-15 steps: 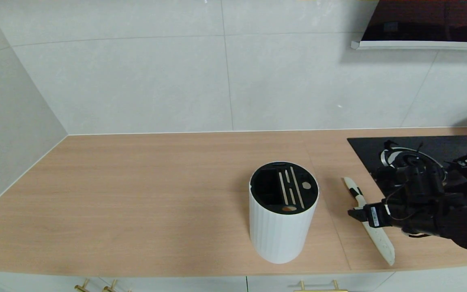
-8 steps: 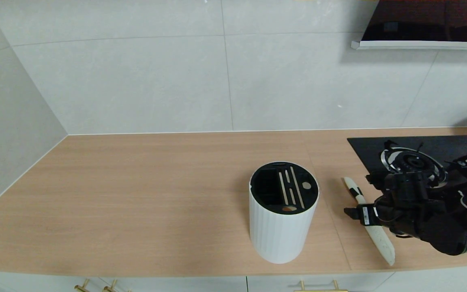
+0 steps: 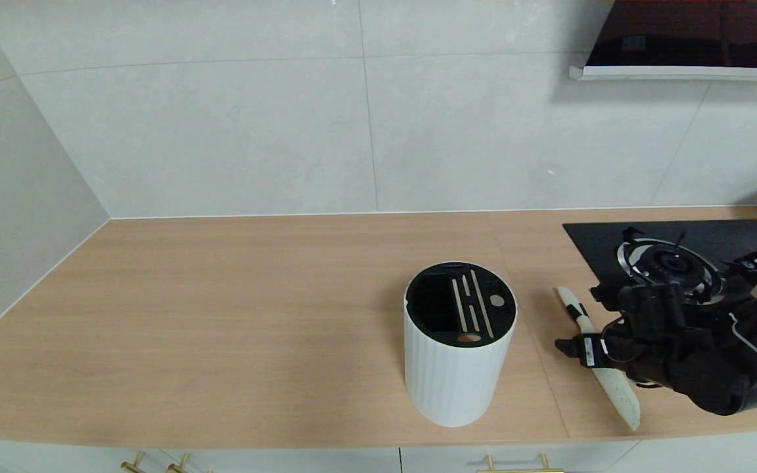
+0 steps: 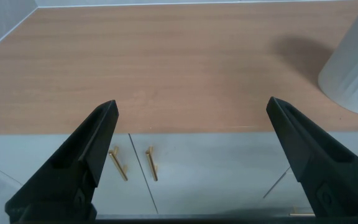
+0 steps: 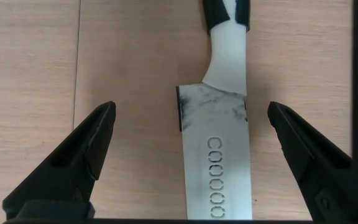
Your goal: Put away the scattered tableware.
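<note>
- The wooden counter (image 3: pixel 221 315) carries everything; a black hob (image 3: pixel 615 240) is set into its right end.
- A white ribbed holder (image 3: pixel 454 381) stands upright near the front edge. I see a black top insert with one wide pocket, narrow slots and small round holes.
- The knife (image 3: pixel 618 394) lies flat between holder and hob, white blade toward the front edge.
- The right wrist view adds blade (image 5: pixel 219 155) detail (dark smudges, a row of ovals).
- My right gripper (image 3: pixel 589 320) is spread wide, straddling the blade by the handle, fingers apart from it.
- My left gripper (image 4: pixel 191 165) gapes wide over the counter's front edge, holding nothing.
</note>
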`<state>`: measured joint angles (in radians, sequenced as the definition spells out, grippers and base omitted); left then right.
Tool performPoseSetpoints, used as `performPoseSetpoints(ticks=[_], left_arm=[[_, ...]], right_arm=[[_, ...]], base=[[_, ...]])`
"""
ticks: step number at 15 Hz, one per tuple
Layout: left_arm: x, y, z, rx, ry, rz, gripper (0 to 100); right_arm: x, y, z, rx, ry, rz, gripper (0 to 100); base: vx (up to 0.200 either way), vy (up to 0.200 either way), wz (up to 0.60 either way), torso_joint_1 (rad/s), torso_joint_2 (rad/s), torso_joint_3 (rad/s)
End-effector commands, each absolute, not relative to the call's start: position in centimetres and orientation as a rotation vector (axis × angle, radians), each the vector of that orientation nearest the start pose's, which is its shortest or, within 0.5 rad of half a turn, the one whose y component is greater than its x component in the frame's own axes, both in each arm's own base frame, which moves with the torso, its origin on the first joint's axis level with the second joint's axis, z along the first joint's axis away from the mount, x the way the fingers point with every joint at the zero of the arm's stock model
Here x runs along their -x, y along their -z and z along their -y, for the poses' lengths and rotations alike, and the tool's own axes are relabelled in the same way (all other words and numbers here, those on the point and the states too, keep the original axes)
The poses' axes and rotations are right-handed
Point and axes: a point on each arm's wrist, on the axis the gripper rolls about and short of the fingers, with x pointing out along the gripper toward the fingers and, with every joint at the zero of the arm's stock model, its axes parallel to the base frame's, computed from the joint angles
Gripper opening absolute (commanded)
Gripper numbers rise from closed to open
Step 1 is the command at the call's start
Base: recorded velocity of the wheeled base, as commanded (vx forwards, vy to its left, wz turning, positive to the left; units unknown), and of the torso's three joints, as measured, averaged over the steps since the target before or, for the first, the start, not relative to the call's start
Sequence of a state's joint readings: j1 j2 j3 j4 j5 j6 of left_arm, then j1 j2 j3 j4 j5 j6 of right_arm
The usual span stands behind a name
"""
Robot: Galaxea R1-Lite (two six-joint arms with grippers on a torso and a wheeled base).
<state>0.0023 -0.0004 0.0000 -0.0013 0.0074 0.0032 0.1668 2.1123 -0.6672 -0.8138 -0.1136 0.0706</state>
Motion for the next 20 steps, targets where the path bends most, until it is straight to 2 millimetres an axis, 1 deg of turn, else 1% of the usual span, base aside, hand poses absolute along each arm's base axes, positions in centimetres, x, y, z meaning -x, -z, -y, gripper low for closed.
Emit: performPoseSetpoints(ticks=[1, 4, 6, 13, 14, 17, 20], left_arm=[[2.3, -7.6, 0.0, -0.003, -0.011, 0.003, 100], [2.3, -7.6, 0.0, -0.003, -0.011, 0.002, 100], [2.3, -7.6, 0.0, -0.003, -0.011, 0.002, 100], [2.3, -7.6, 0.0, -0.003, -0.011, 0.002, 100], [2.3, -7.6, 0.0, -0.003, -0.011, 0.003, 100], [2.3, -7.6, 0.0, -0.003, -0.011, 0.002, 100], [2.3, -7.6, 0.0, -0.003, -0.011, 0.003, 100]], right_arm=[[-33.0, -3.1, -5.2, 0.02, -0.025, -0.632, 100], [-33.3, -3.1, -4.7, 0.016, -0.01, -0.622, 100], [-33.5, -2.8, -4.4, 0.016, 0.008, -0.63, 100], [-33.6, -2.2, -4.4, 0.018, 0.012, -0.644, 100], [-33.6, -2.1, -4.4, 0.019, 0.014, -0.646, 0], [-33.8, -1.7, -4.4, 0.028, 0.034, -0.629, 0], [-33.8, -1.9, -4.4, 0.027, 0.034, -0.62, 0]], base=[[0.0, 0.0, 0.0, 0.0, 0.0, 0.0], [0.0, 0.0, 0.0, 0.0, 0.0, 0.0], [0.0, 0.0, 0.0, 0.0, 0.0, 0.0], [0.0, 0.0, 0.0, 0.0, 0.0, 0.0], [0.0, 0.0, 0.0, 0.0, 0.0, 0.0], [0.0, 0.0, 0.0, 0.0, 0.0, 0.0], [0.0, 0.0, 0.0, 0.0, 0.0, 0.0]])
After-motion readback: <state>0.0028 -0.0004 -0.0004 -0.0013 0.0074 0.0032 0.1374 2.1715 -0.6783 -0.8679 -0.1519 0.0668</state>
